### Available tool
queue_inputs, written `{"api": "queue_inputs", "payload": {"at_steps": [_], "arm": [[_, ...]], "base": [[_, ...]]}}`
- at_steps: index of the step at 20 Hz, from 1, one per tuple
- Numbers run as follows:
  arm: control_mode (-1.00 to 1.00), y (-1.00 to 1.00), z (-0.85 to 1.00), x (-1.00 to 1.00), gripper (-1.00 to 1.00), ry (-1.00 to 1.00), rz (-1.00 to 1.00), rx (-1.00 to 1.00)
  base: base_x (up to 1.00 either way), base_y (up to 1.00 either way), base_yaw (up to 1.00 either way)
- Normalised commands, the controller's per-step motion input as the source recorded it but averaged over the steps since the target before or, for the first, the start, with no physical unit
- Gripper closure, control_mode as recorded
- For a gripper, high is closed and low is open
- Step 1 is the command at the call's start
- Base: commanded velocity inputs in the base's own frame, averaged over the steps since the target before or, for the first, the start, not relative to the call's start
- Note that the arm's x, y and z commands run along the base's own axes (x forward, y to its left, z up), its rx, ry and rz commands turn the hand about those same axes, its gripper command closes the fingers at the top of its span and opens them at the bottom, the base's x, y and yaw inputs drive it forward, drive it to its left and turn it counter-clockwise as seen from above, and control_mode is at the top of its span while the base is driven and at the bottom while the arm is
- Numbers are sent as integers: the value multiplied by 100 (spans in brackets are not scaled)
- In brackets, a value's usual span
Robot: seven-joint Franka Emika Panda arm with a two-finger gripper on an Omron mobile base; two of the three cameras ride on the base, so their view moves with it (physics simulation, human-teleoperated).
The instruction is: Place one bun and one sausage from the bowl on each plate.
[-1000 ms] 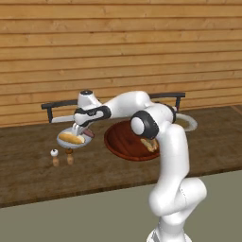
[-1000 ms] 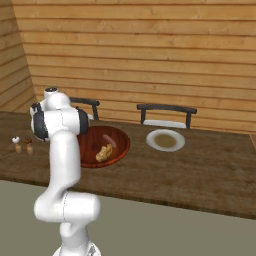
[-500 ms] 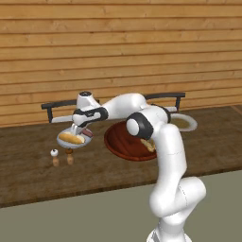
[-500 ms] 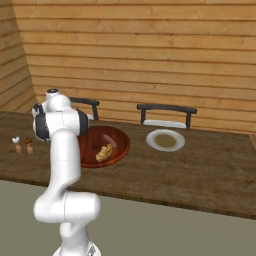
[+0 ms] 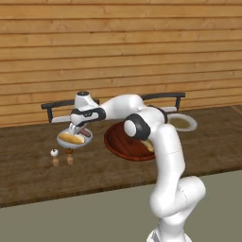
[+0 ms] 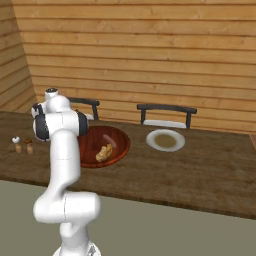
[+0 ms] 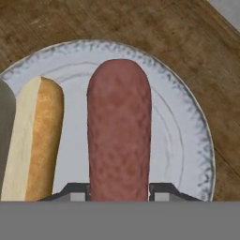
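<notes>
one bun [image 7: 35, 136] on grey plate [image 7: 187, 140], gripper [image 7: 119, 190] clamped around sausage [image 7: 119, 136] over it

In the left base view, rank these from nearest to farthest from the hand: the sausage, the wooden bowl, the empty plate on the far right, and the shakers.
1. Sausage: between the fingers of the hand, over the left plate.
2. Shakers: just in front of that plate, on the table.
3. Bowl: to the right, partly behind the arm.
4. Empty plate: far right, beyond the bowl.
</notes>
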Motion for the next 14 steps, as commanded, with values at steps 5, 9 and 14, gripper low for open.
{"api": "queue_inputs", "payload": {"at_steps": [5,9,14], "arm": [[-100,0,4,4,-100,0,0,0],[-100,-19,34,-18,-100,0,0,0],[-100,-93,25,-95,-100,-2,-2,0]], "base": [[0,0,0],[0,0,0],[0,0,0]]}}
